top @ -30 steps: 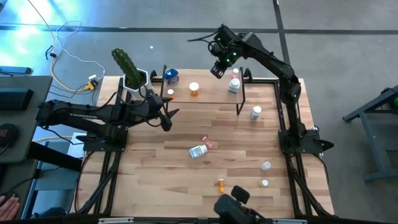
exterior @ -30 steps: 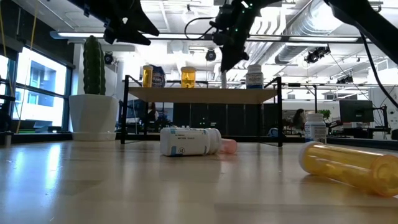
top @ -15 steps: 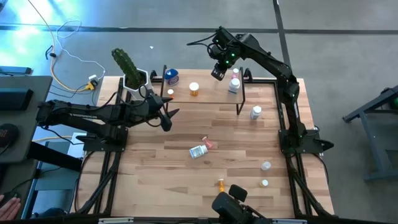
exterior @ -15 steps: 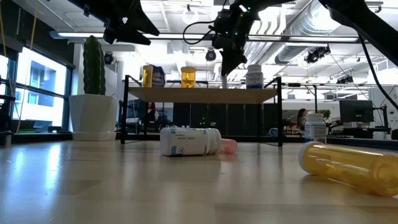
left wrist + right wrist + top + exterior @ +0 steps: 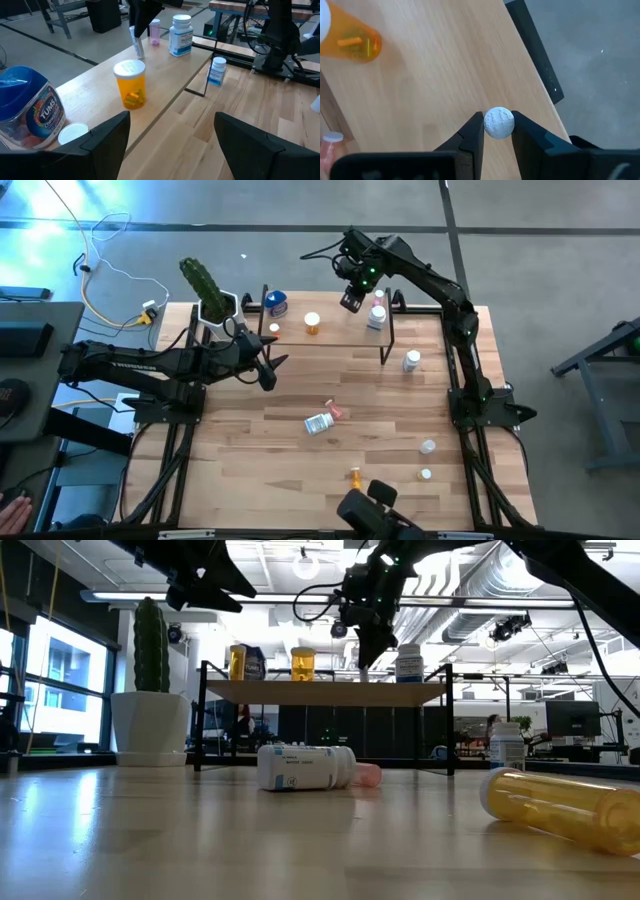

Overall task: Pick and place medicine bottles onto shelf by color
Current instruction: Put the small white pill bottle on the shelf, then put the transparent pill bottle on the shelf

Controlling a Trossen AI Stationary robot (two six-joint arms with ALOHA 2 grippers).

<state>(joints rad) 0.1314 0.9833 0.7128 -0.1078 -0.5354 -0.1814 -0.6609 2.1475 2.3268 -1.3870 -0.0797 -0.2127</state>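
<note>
Placing a small vial on the shelf, right gripper clamped on it.

Held upright over the shelf board by its white cap, small vial between closed fingers, right of the orange bottle and left of the pink bottle and white bottle; touching the board or just above, hard to say. Next: lower until seated, spread the jaws, lift straight up. Left gripper waiting near the shelf's left end, jaws wide, empty. Several medicine bottles lying out on the table.
</note>
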